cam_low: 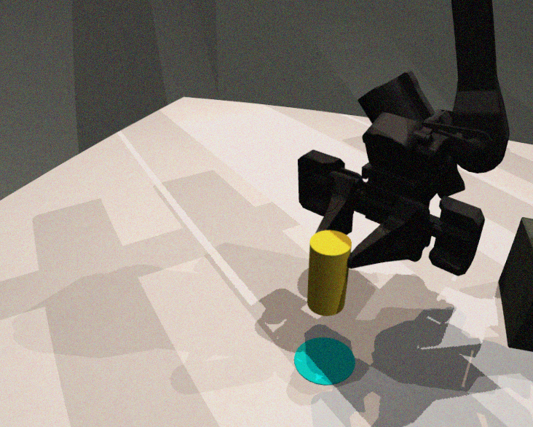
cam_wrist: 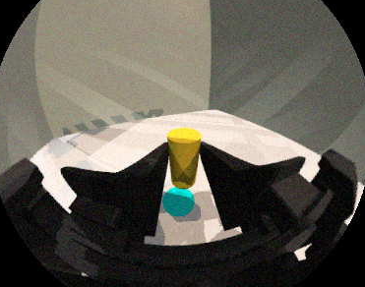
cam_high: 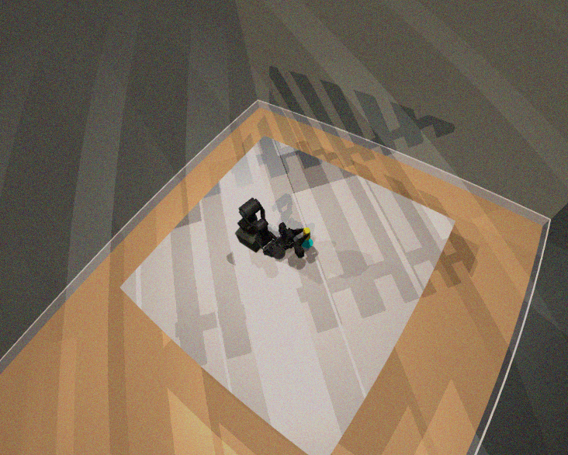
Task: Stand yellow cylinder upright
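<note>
The yellow tall cylinder [cam_high: 306, 230] [cam_low: 328, 280] [cam_wrist: 184, 159] is held nearly upright in the air, with a very slight tilt in the exterior view. My gripper [cam_low: 333, 251] [cam_wrist: 184, 145] is shut on its upper part, one finger on each side. The cyan circle [cam_high: 309, 243] [cam_low: 309, 366] [cam_wrist: 178, 203] lies flat on the table, below the cylinder's lower end. A gap shows between the cylinder's bottom and the circle in the exterior view. Part of the circle is in shadow. The far finger's tip is partly hidden behind the cylinder.
The light table top [cam_high: 294, 374] [cam_low: 124, 374] carries striped shadows. The dark robot base [cam_high: 248, 238] [cam_low: 528, 284] stands at the right in the exterior view. Orange floor [cam_high: 425, 354] surrounds the table top in the top view, with low walls around it.
</note>
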### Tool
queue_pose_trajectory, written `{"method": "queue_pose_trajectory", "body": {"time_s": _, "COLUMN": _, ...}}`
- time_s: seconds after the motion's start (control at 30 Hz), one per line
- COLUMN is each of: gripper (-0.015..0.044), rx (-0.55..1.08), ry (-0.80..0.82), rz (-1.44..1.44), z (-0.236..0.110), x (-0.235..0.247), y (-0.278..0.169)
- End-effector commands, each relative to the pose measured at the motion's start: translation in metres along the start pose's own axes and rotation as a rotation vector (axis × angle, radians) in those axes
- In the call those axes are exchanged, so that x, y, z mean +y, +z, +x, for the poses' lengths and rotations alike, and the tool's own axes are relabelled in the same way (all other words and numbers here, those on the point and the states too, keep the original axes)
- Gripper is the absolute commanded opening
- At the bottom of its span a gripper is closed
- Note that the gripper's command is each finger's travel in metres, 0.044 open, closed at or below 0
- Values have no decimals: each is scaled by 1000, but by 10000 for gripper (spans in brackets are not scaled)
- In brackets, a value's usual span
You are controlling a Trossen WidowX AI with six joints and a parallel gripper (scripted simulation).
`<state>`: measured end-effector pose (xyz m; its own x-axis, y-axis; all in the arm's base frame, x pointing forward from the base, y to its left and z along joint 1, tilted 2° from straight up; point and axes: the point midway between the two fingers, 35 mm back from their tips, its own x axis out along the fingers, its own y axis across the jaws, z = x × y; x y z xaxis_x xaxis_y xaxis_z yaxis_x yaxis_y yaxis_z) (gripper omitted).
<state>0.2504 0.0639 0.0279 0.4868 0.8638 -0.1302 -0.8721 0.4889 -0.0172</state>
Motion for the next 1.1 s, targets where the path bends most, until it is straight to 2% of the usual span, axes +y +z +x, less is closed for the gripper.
{"method": "queue_pose_trajectory", "body": {"time_s": 0.0, "gripper": 105, "rx": -6, "ry": 5, "rz": -8, "z": 1, "x": 0, "y": -5}}
{"method": "queue_pose_trajectory", "body": {"time_s": 1.07, "gripper": 105, "rx": -2, "ry": 3, "rz": -1, "z": 5, "x": 8, "y": -61}}
